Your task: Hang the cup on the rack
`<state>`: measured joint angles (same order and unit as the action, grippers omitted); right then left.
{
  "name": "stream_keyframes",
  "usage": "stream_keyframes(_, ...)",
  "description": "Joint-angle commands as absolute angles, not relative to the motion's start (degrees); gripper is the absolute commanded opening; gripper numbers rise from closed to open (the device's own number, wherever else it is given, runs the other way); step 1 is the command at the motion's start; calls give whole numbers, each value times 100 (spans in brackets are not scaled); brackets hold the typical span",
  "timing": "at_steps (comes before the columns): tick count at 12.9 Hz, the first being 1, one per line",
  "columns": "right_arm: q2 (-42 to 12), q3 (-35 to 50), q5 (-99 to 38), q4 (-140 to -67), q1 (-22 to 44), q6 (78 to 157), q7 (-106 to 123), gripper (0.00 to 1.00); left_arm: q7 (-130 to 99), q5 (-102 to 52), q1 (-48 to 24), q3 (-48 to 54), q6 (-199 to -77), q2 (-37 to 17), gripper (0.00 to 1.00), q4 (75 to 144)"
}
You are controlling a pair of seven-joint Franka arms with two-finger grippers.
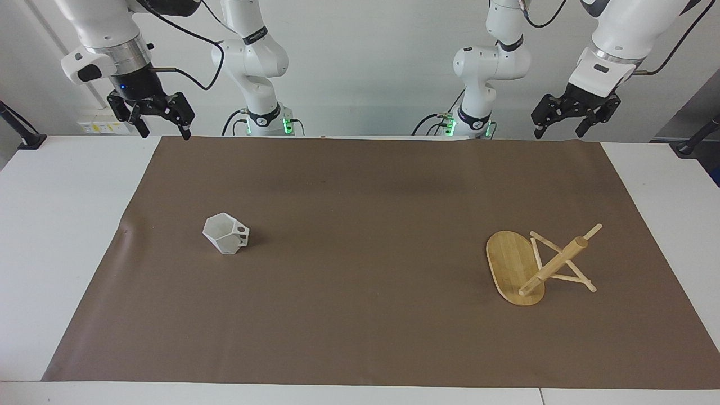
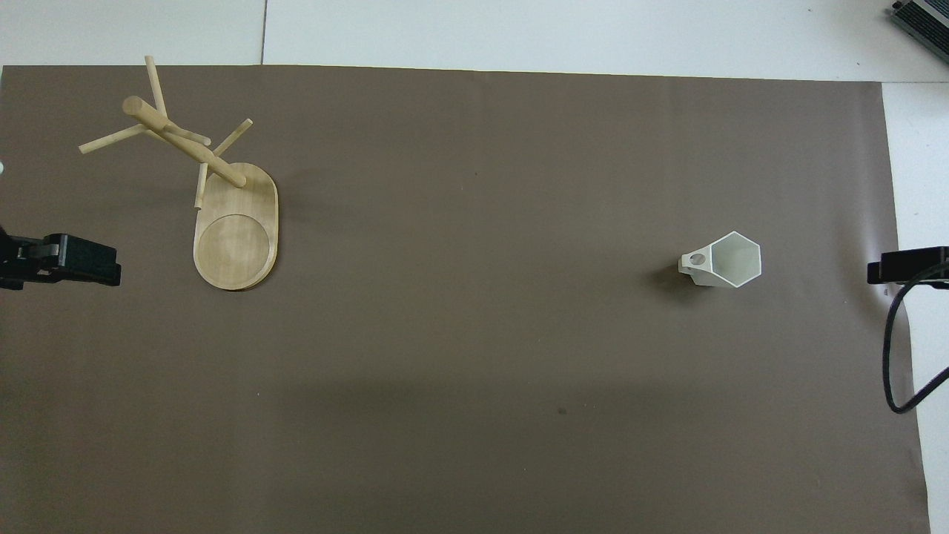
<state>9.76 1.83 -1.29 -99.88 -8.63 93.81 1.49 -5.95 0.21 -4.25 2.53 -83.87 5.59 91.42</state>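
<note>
Work is being opened with nothing yet grasped: the cup (image 1: 226, 234) is sitting upright on the brown mat (image 1: 360, 315) toward the right arm's end of the bench (image 1: 56, 225), well apart from the rack (image 1: 537, 264). Right gripper (image 1: 160, 133) and left gripper (image 1: 558, 131) are being held high, fingers apart. A descent onto the cup is judged next.

Both arms up and back at the robots' end of the surface, neither holding anything. Right gripper (image 1: 161, 134) hangs w/ fingers spread apart, pointing down, wrist roughly vertical, over the edge at the right arm's end. Left gripper (image 1: 558, 133) also spread, empty, wrist roughly vertical, over the left arm's end. In overhead view only the tips show: left (image 2: 63, 259), right (image 2: 906, 265).
</note>
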Motion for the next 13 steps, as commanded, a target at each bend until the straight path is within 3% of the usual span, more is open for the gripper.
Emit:
stream_keyframes(1, 1046, 229, -18, -10063, -905, 9308, 229, 100, -518, 132, -448, 237, -8490, 712, 100, 9325)
stream_keyframes(13, 1002, 246, 44, -10055, -905, 9395, 211, 100, -360, 132, -439, 229, -8490, 729, 100, 9360)
